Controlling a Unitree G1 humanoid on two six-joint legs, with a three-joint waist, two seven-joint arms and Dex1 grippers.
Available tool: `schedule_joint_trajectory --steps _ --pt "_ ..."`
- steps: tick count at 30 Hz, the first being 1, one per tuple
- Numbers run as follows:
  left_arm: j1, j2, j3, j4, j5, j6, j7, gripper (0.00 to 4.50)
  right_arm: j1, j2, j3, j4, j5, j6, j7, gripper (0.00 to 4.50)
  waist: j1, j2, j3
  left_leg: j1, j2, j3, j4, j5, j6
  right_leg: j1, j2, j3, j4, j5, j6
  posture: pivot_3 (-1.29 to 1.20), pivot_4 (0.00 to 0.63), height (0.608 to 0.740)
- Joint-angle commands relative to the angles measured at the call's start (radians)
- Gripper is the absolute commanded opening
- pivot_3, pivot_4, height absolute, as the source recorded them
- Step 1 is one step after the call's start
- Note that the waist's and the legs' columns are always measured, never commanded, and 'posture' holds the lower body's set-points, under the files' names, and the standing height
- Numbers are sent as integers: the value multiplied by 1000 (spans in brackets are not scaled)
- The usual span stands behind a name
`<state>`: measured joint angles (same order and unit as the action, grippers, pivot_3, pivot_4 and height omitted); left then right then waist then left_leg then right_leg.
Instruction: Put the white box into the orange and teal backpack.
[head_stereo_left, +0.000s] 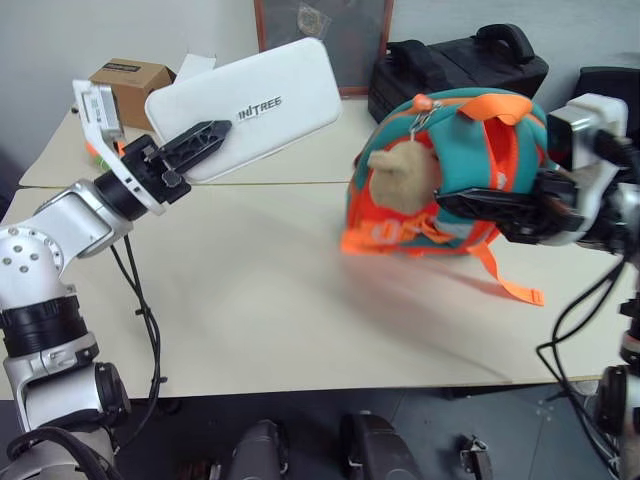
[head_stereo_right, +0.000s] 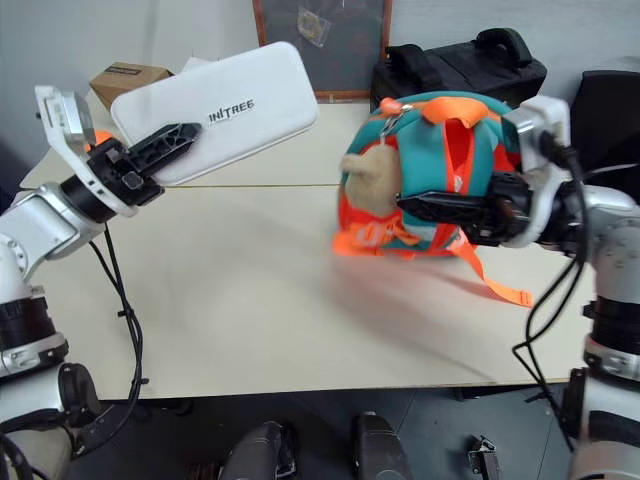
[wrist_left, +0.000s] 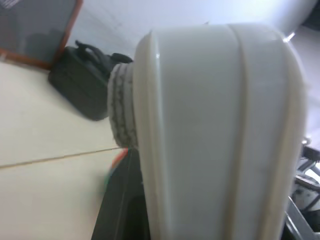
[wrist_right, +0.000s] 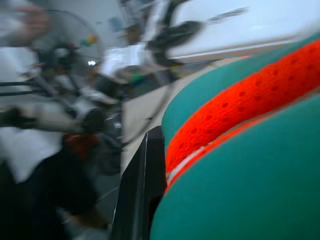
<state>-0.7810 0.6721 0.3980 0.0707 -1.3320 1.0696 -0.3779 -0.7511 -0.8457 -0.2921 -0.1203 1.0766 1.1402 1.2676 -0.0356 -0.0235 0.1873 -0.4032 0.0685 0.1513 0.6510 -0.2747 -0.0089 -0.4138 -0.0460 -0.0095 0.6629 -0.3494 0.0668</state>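
White box (head_stereo_left: 250, 105) clamped, left end effector (head_stereo_left: 205, 135) raised; right end effector (head_stereo_left: 480, 207) clamps orange and teal backpack (head_stereo_left: 460, 150).

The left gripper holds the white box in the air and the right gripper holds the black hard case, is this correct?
Not quite. The left gripper does hold the white box in the air, but the right gripper holds the orange and teal backpack, as the left eye view shows.

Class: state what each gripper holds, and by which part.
Left gripper clamps the white box at its lower end. Right gripper grips the orange and teal backpack at its side.
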Motion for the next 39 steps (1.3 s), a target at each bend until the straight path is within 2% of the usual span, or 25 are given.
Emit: schedule_joint_trajectory --steps 1,6,11,15,19,23,25,27,32,39 --pt "-39 23 -34 -39 39 -22 -133 1222 22 -19 -67 -103 152 65 -51 30 2 0 0 0 0 0 0 0 0 0 0 0 0 0 0 0 150 740" --pt "-8 56 -104 -126 136 -55 -296 1222 126 6 -11 -158 76 2 -143 30 5 0 0 0 -1 0 2 0 1 1 -1 1 0 0 0 0 150 740" --pt "-19 125 -48 -121 164 -76 -354 1222 203 15 24 -174 21 -56 -177 30 4 -1 0 0 -1 0 2 1 2 0 -1 1 2 0 0 0 150 740" --pt "74 279 97 -214 71 15 -385 1222 283 -11 -3 -207 41 -67 -148 30 -5 -1 1 0 0 0 0 1 2 0 0 1 0 0 0 0 150 740" --pt "206 306 175 -360 -44 68 -320 1222 337 -40 -31 -224 81 -63 -124 30 3 -1 1 0 -1 0 -1 0 3 0 -2 1 -1 0 0 0 150 740" --pt "299 262 156 -478 -86 40 -244 1222 351 -33 -20 -231 86 -73 -136 30 9 -2 1 0 -2 -4 2 0 4 4 -3 1 -1 0 0 0 150 740" --pt "347 260 126 -522 -17 12 -247 1222 346 -29 -7 -229 81 -80 -137 30 7 -3 1 1 -3 -4 2 1 5 5 -4 1 0 2 0 0 150 740" --pt "389 267 106 -546 33 -13 -262 1222 335 -30 0 -220 83 -79 -138 30 7 -3 1 2 -3 -4 1 1 5 5 -3 1 0 2 0 0 150 740" --pt "450 293 109 -554 26 -26 -320 1222 320 -33 8 -196 78 -83 -139 30 7 -3 1 2 -2 -4 0 1 5 5 -2 1 -1 2 -1 0 150 740" --pt "455 333 -13 -600 106 -82 -433 1222 336 -26 39 -200 46 -110 -128 30 9 -3 1 2 -3 -4 0 1 5 5 -2 2 -2 2 -1 0 150 740"
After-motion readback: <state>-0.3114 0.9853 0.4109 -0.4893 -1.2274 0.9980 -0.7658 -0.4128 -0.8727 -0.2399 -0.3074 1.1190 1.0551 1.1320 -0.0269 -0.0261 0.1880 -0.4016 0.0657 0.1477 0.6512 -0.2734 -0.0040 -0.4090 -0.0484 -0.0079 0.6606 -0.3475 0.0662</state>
